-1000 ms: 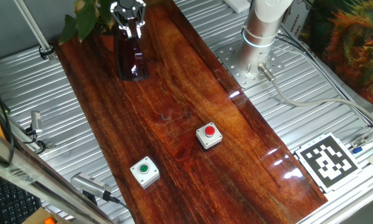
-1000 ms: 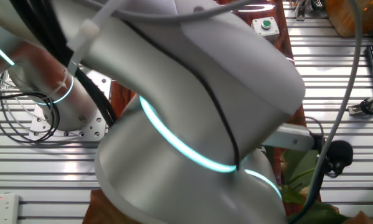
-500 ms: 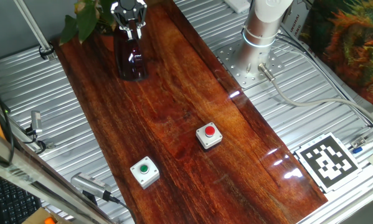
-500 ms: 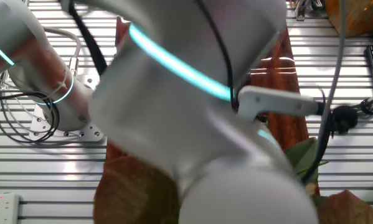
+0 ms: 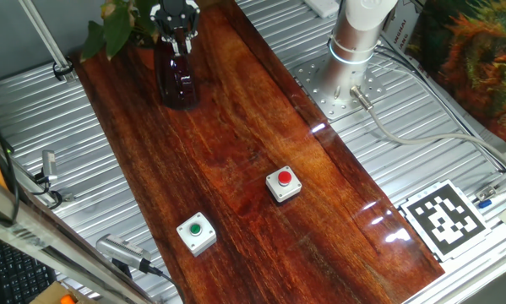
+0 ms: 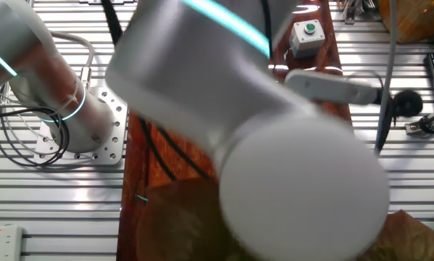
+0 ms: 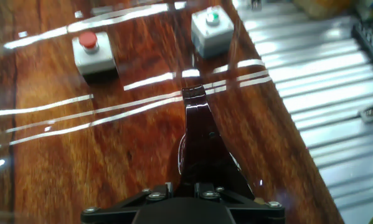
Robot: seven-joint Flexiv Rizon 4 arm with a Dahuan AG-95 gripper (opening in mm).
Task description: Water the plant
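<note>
The plant [image 5: 107, 24] shows as green leaves at the far left corner of the wooden table [image 5: 253, 160]; its pot is partly in view. Right beside the leaves stands a dark red translucent vessel [image 5: 176, 80], with my gripper [image 5: 177, 34] shut on its upper part from above. In the hand view the vessel [image 7: 198, 140] stretches away from my gripper [image 7: 183, 190], its narrow end pointing toward the two button boxes. In the other fixed view my arm [image 6: 260, 138] fills the frame and hides the vessel and most of the plant.
A red button box [image 5: 283, 183] and a green button box [image 5: 196, 232] sit on the near half of the table. The arm's base [image 5: 354, 42] stands on the metal deck at the right. A printed orange-green picture [image 5: 476, 51] and a marker tag [image 5: 444, 218] lie further right.
The arm's links have shifted in the other fixed view. The vessel is still in my grip next to the plant, and its glint still shows.
</note>
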